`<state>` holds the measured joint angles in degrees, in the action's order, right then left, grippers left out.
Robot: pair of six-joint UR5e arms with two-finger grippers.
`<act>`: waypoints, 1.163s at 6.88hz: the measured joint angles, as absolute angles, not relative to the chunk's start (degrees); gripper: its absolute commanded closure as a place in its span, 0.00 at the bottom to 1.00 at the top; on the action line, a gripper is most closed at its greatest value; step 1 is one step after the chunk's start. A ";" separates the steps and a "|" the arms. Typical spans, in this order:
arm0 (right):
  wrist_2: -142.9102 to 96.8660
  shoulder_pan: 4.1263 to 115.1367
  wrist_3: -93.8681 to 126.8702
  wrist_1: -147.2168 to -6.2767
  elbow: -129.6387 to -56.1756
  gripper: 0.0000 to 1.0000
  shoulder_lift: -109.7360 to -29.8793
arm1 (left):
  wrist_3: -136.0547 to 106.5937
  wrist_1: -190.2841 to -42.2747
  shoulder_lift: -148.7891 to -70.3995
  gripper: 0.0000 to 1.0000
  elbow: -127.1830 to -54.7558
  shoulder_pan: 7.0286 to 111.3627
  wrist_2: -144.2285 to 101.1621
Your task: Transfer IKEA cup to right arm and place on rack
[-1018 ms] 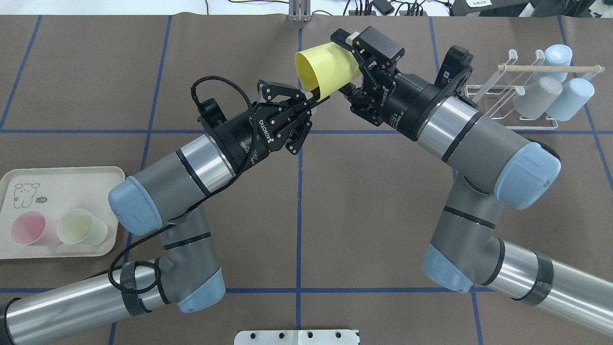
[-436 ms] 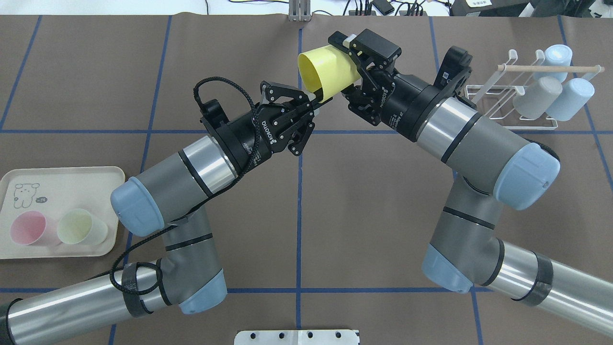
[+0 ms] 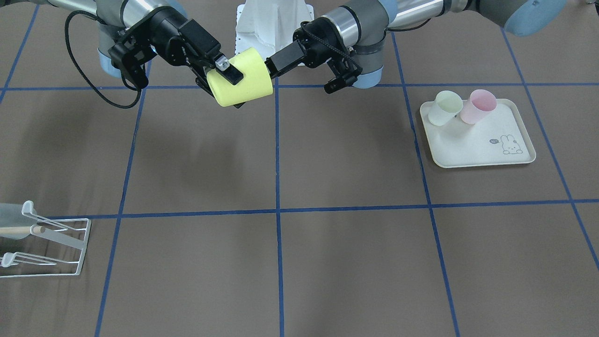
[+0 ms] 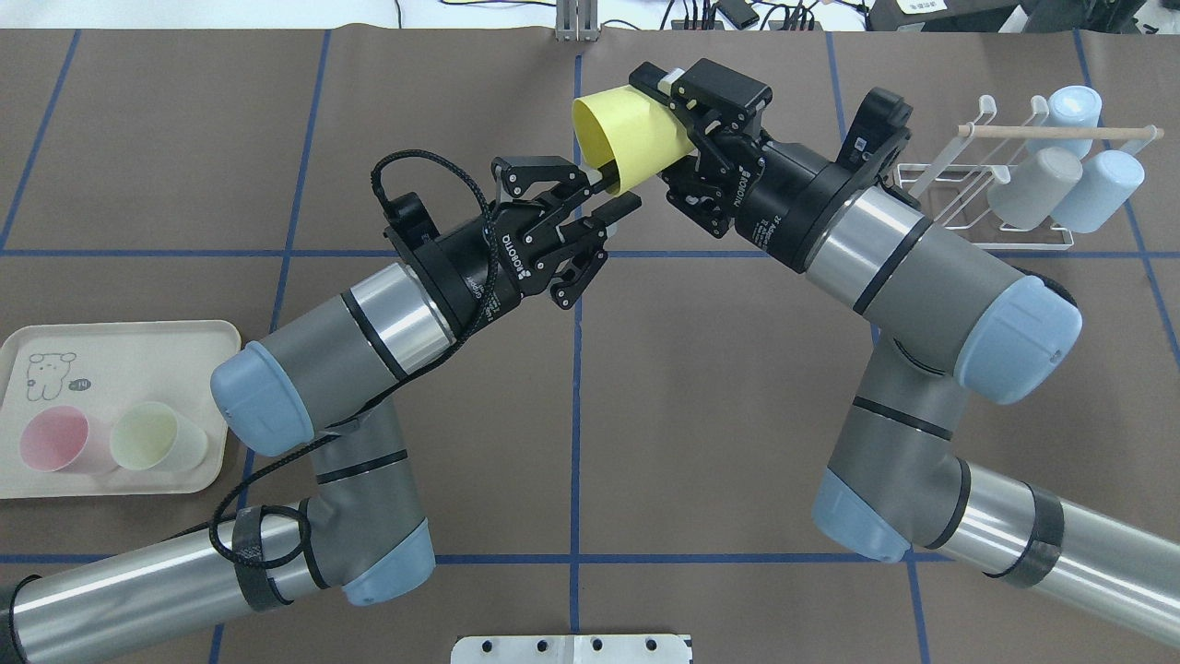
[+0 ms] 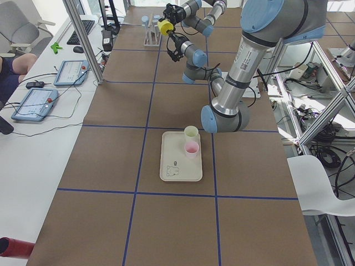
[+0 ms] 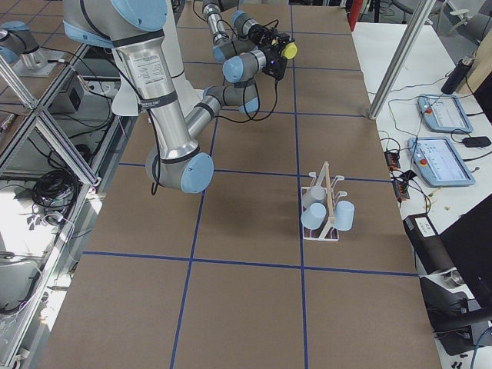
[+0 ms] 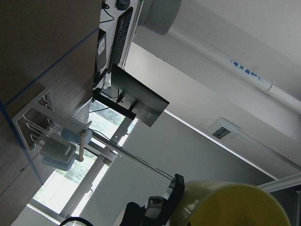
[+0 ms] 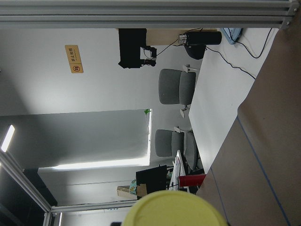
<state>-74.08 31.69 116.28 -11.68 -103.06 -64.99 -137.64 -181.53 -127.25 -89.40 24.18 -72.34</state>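
Observation, position given relative to the rack (image 4: pixel 977 198).

Yellow cup (image 4: pixel 631 134): held clear of the counter (image 4: pixel 737 397), well apart from the rack on its robot-left side. It lies on its side with the mouth facing away from the rack.

Right gripper (image 4: pixel 666 129): jaws are closed on the yellow cup, one finger on each side of its wall near the base. The right arm's own wrist and forearm occupy the space between cup and rack.

Left gripper (image 4: pixel 616 191): on the far side of the cup from the rack. The jaws stand apart and are not clamping. One fingertip sits at the cup's rim (contact cannot be confirmed from either exterior view). A black cable (image 4: pixel 415 166) loops off this wrist.

Rack condition: three pale cups (image 4: pixel 1037 189), grey and light blue, hang mouth-down on the prongs at the end away from the yellow cup. A wooden dowel (image 4: pixel 1060 132) runs across the top. A bare prong (image 4: pixel 986 103) stands at the end nearer the yellow cup.

Other items: a cream tray (image 4: pixel 120 346) lies at the opposite end of the counter from the rack. It carries a pink cup (image 4: pixel 55 441) and a pale green cup (image 4: pixel 157 438), just beside each other. Blue tape lines (image 4: pixel 576 415) cross the counter.
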 measured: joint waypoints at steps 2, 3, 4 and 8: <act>-74.11 32.31 116.24 -11.16 -102.65 1.00 -65.09 | -137.64 -181.55 -127.10 0.00 -89.84 24.34 -72.48; -74.40 33.76 116.24 -11.13 -102.55 1.00 -65.34 | -136.80 -181.55 -126.87 0.00 -90.68 24.57 -72.79; -75.80 36.37 116.21 -11.20 -102.23 1.00 -65.79 | -134.46 -181.46 -126.25 0.00 -92.31 24.78 -73.27; -88.72 51.56 104.95 -11.88 -95.49 1.00 -71.82 | -129.22 -178.56 -120.35 0.00 -97.42 31.97 -85.32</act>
